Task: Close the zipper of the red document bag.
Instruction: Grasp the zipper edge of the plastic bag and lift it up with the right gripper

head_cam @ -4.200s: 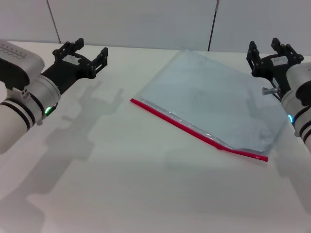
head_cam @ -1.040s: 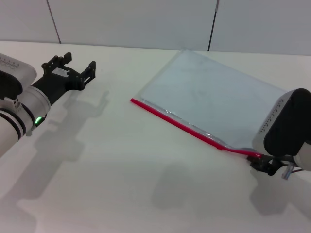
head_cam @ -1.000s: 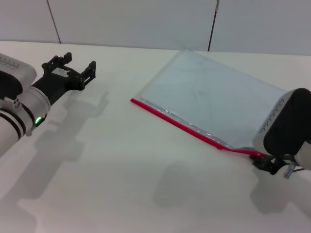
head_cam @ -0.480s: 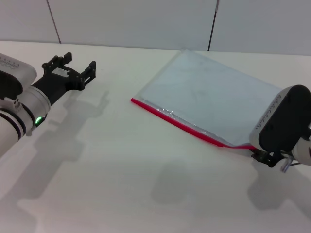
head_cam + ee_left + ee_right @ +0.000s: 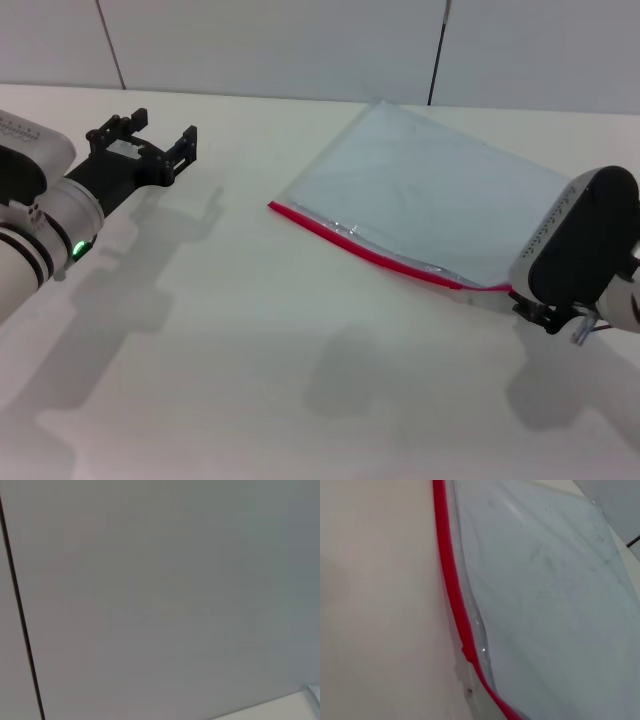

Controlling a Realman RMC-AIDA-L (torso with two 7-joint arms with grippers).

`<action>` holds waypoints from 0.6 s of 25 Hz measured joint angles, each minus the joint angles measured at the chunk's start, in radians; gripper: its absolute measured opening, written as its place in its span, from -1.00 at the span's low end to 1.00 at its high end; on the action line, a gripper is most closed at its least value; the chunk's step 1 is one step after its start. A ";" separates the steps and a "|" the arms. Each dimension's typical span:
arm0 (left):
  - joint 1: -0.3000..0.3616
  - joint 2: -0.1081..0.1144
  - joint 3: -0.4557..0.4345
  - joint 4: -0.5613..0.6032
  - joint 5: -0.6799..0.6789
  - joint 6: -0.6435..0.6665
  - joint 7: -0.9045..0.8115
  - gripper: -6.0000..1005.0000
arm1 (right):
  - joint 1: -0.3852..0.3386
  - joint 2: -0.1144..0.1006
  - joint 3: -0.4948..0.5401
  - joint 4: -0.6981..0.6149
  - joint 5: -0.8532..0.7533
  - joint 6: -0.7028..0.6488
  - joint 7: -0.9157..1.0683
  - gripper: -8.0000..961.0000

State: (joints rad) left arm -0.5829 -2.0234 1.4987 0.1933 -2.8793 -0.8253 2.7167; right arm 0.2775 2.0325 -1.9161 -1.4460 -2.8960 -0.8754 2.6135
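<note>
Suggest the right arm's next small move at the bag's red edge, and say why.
Probably close the right gripper on the bag's near corner. It sits at the near corner of the red document bag, nearly the whole red strip lies ahead, and the left gripper is parked far off.

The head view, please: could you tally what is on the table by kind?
Document bags: 1, the red document bag, with its zipper along the near edge.
Grippers: 2, left gripper open and apart, right gripper at the bag's corner.
Total: 3.
</note>
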 joint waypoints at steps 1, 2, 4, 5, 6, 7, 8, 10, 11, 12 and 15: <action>0.000 0.000 0.000 0.000 0.000 0.000 0.000 0.44 | 0.001 0.000 -0.001 0.000 0.000 0.000 0.001 0.07; 0.000 0.000 0.000 0.000 0.000 0.000 0.000 0.44 | 0.003 0.000 -0.001 0.000 0.000 0.000 0.003 0.03; 0.000 0.000 0.000 0.002 0.000 0.000 0.000 0.44 | 0.009 0.000 -0.001 0.002 0.000 0.000 0.012 -0.06; 0.000 -0.001 0.000 0.003 0.000 0.000 0.000 0.44 | 0.015 -0.001 0.000 0.006 0.000 -0.001 0.018 -0.11; 0.000 -0.001 0.000 0.004 0.000 0.000 0.000 0.44 | 0.020 -0.001 0.001 0.011 0.000 -0.002 0.023 -0.15; 0.000 -0.001 0.000 0.005 0.000 0.000 0.000 0.44 | 0.025 -0.001 0.002 0.017 0.000 -0.003 0.028 -0.20; 0.000 -0.001 0.000 0.006 0.000 0.000 0.000 0.44 | 0.031 -0.001 0.003 0.024 0.001 -0.004 0.033 -0.25; 0.000 -0.001 0.000 0.006 0.000 -0.002 0.000 0.44 | 0.040 -0.002 0.004 0.035 0.001 -0.004 0.043 -0.36; 0.000 -0.001 0.000 0.006 0.000 -0.004 0.000 0.44 | 0.041 -0.002 0.003 0.036 0.000 -0.003 0.046 -0.42; 0.000 -0.001 0.000 0.007 0.000 -0.006 0.000 0.44 | 0.042 -0.002 0.002 0.036 0.000 -0.002 0.049 -0.47; 0.002 -0.001 0.003 0.009 0.007 -0.012 -0.003 0.44 | 0.035 -0.001 0.001 0.013 -0.001 0.006 0.051 -0.54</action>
State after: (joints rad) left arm -0.5810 -2.0248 1.5018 0.2018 -2.8727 -0.8376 2.7139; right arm 0.3129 2.0317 -1.9153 -1.4334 -2.8965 -0.8691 2.6641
